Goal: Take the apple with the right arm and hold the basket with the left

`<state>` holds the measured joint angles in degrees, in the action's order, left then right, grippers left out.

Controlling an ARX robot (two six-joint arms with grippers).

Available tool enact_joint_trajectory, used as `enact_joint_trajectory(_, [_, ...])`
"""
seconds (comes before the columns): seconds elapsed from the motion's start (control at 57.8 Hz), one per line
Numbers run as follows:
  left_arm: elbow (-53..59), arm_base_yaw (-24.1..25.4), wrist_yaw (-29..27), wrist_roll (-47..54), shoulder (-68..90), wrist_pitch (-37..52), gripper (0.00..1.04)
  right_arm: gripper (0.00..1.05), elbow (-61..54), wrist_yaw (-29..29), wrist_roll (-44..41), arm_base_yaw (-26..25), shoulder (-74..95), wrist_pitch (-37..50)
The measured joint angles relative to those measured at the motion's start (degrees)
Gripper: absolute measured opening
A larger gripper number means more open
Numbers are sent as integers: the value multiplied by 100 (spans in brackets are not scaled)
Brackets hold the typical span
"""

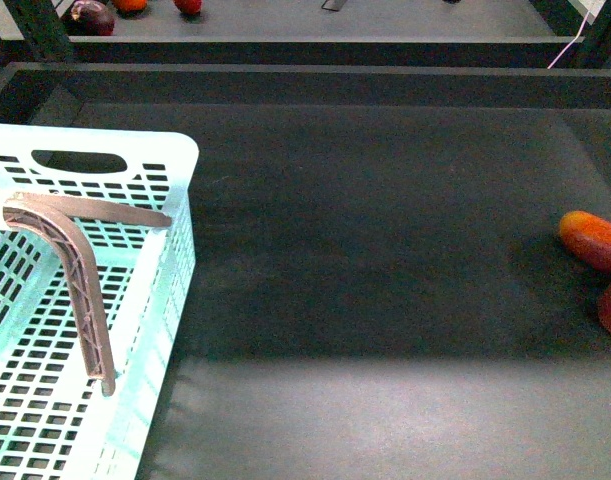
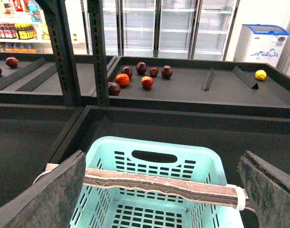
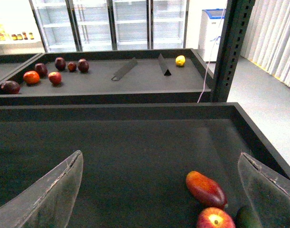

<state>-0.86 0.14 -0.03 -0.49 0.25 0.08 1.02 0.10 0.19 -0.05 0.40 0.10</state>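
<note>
The left tool stands wide open above the basket. The grey-brown handle runs from one finger towards the other, and nothing is gripped. Risk: the handle appears to lie along the closing line, so closing here may slip off it or tip the light basket. The right tool is likewise wide and empty over the dark shelf. The apple rests at the shelf's right side, off the tool's centre line and nearer one finger. It lies just beside an elongated orange-red fruit and a dark item that is only partly visible. Risk: a descent without re-centring may strike these neighbours, roll the apple, or seize the wrong fruit. Further red fruits on the rear shelf could be mistaken for the target.
</note>
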Motion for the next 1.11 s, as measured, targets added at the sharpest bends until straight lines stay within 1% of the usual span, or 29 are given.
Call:
enact_joint_trajectory(0.225, [-7, 0, 17, -37, 9, -13, 98, 96, 0, 0, 0, 0, 0, 0])
enact_joint_trajectory(0.259, [-208, 42, 334, -514, 238, -592, 98, 96, 0, 2, 0, 0, 0, 0])
enact_joint_trajectory(0.277, [-280, 39, 391, -588, 339, -791, 98, 96, 0, 4, 0, 0, 0, 0])
enact_joint_trajectory(0.311, [-579, 4, 461, -1368, 833, -1480, 98, 96, 0, -2, 0, 0, 0, 0])
enact_joint_trajectory(0.346, [-715, -83, 450, -1832, 1150, -1838, 98, 96, 0, -15, -2, 0, 0, 0])
enact_joint_trajectory(0.363, [-754, -153, 420, -2223, 1320, -1963, 98, 96, 0, -13, 0, 2, -2, 0])
enact_joint_trajectory(0.415, [-769, -321, 420, -3060, 1637, -1967, 98, 96, 0, -13, 0, 0, -2, 0])
enact_joint_trajectory(0.432, [-774, -382, 459, -3510, 1784, -1888, 98, 96, 0, -13, 0, 0, -2, 0])
enact_joint_trajectory(0.45, [-776, -393, 470, -3510, 1812, -1864, 98, 96, 0, -11, 0, 0, -2, 0])
enact_joint_trajectory(0.484, [-789, -417, 586, -4122, 2059, -1624, 98, 96, 0, -11, 0, 0, -2, 0])
enact_joint_trajectory(0.502, [-791, -413, 621, -4183, 2124, -1554, 98, 96, 0, -11, 0, 0, -4, 0])
enact_joint_trajectory(0.536, [-802, -372, 732, -4725, 2420, -1252, 98, 96, 0, -11, 0, 2, -4, 0])
enact_joint_trajectory(0.675, [-909, -173, 905, -5895, 3792, -168, 98, 96, 0, -11, -2, 0, -4, 0])
enact_joint_trajectory(0.813, [-1185, 157, 1045, -6522, 5375, 992, 98, 96, 0, -11, 0, 0, -4, 0])
enact_joint_trajectory(0.865, [-1373, 269, 1032, -6642, 5912, 1294, 98, 96, 0, -9, -2, 0, -4, 0])
enact_joint_trajectory(0.951, [-1707, 402, 1049, -6763, 6588, 1517, 98, 96, 0, -9, 0, 2, -4, 0])
enact_joint_trajectory(1.107, [-2304, 629, 1097, -6813, 7449, 1576, 98, 96, 0, -11, 0, 0, -4, 0])
